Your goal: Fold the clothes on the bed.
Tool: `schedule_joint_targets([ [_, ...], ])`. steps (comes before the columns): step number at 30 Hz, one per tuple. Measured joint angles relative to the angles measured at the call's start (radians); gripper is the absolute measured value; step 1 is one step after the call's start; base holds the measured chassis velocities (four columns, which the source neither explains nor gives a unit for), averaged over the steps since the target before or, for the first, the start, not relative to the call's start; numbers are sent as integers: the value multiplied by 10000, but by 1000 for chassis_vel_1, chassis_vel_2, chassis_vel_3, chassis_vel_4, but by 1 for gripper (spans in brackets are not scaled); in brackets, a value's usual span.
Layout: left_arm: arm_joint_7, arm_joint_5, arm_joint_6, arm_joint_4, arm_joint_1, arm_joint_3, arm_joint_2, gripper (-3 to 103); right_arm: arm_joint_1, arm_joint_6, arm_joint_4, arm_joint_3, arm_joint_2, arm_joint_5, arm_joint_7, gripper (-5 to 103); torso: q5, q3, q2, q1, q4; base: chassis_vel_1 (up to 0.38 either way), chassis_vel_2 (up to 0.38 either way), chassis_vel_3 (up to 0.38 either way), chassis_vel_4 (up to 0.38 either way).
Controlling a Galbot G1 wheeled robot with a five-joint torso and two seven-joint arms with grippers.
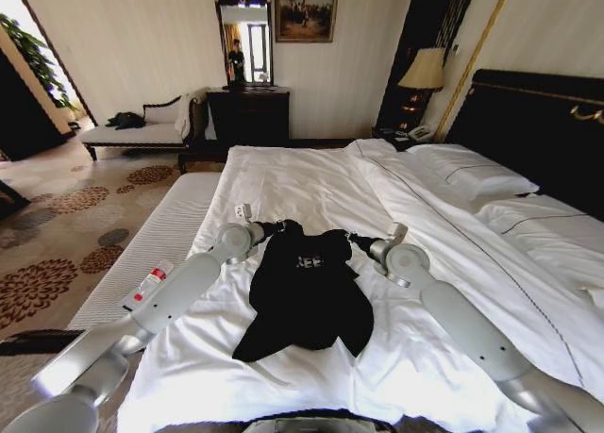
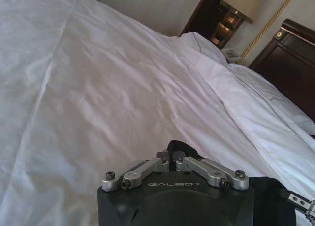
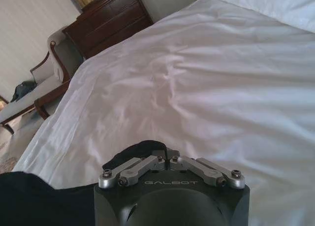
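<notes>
**Both my grippers pinch the T-shirt's shoulders**

The black T-shirt (image 1: pixel 307 291) lies lengthwise on the white bed (image 1: pixel 311 183), hem nearest me, collar end toward the far edge. My left gripper (image 2: pixel 170 159) and right gripper (image 3: pixel 165 157) each clamp black fabric at its far corners.

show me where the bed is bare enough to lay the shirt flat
Bare sheet lies between the T-shirt and the pillows, and along the bed toward its far edge. Crowded mid-bed, where the left gripper and right gripper pinch the shirt.
</notes>
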Motion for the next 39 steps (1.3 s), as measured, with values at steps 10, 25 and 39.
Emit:
schedule_joint_targets([
  [10, 945, 1940, -253, 3521, -982, -501, -2088, 1, 2467, 680, -3708, -810, 1385, -1046, -1058, 0, -1, 1, 0, 1, 1, 0, 0, 0, 0],
  [25, 2677, 4609, -1007, 8475, -2764, -1421, -4386, 1, 4209, 1597, -8400, -1040, 3892, -2803, -2648, 0, 0, 0, 0, -1, -4, 0, 0, 0, 0],
  [39, 2997, 5332, -1492, 9550, -2829, -2154, -4605, 1, 5549, 2828, -11928, 178, 5491, -4562, -3636, 0, 0, -2, 0, -2, -4, 0, 0, 0, 0],
])
